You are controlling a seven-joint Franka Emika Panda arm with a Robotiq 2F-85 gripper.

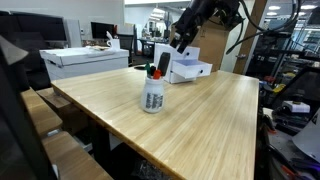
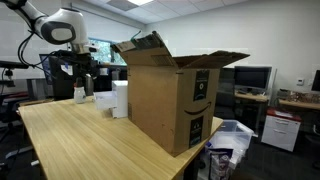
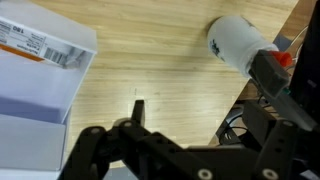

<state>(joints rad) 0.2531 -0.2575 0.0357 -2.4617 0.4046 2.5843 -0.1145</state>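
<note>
Gripper (image 1: 179, 45) released, jaws spread wide, nothing between them. I hang over the far end of the table (image 1: 210, 120), beside the white box (image 1: 190, 69). White cup (image 1: 153, 96) stands upright near mid-table, nearer than my hand and clear of it. Its long axis is vertical, mouth up. The markers (image 1: 161, 64) in it point upward. Cardboard box (image 2: 170, 95) stands well apart.
</note>
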